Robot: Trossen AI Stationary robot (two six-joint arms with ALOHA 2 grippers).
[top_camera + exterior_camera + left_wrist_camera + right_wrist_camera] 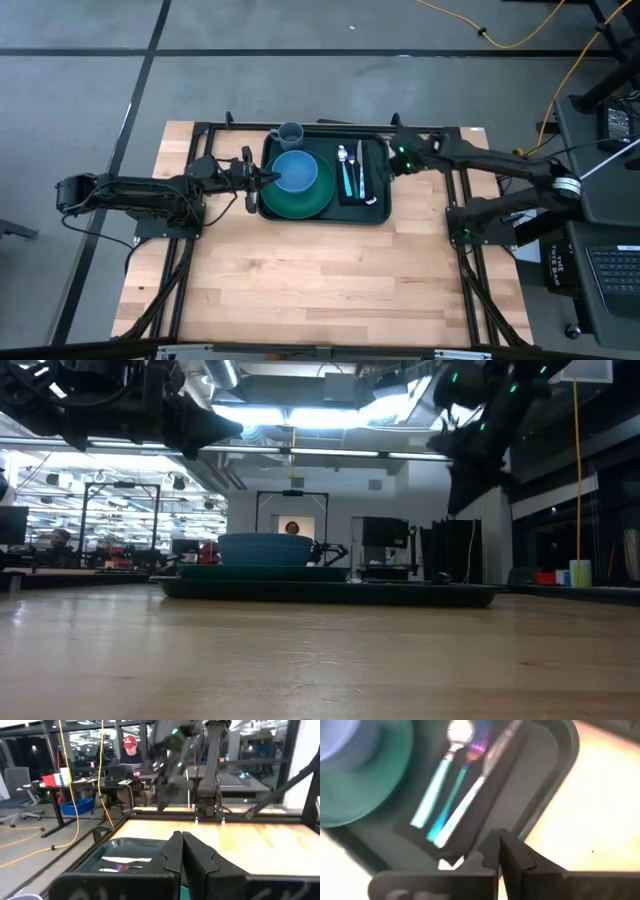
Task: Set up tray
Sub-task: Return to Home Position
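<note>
We judge the laying done and the return home in hand. The tray (350,214) sits at the table's (300,280) 12 o'clock, with our left claw (268,178) at its 9 and our right claw (393,160) at its 2. Both are pinched shut and empty. Next we should lift clear and draw back.

A grey floor (300,80), crossed by dark lines, is seen all round the wooden table (300,280). A yellow cable (520,38) is trailed across it beyond the table. Farther off, a desk (90,782) is occupied by a person (131,755) in a red cap, a grey chair (20,785) is parked nearby, and ceiling lights (330,415) are lit overhead.
</note>
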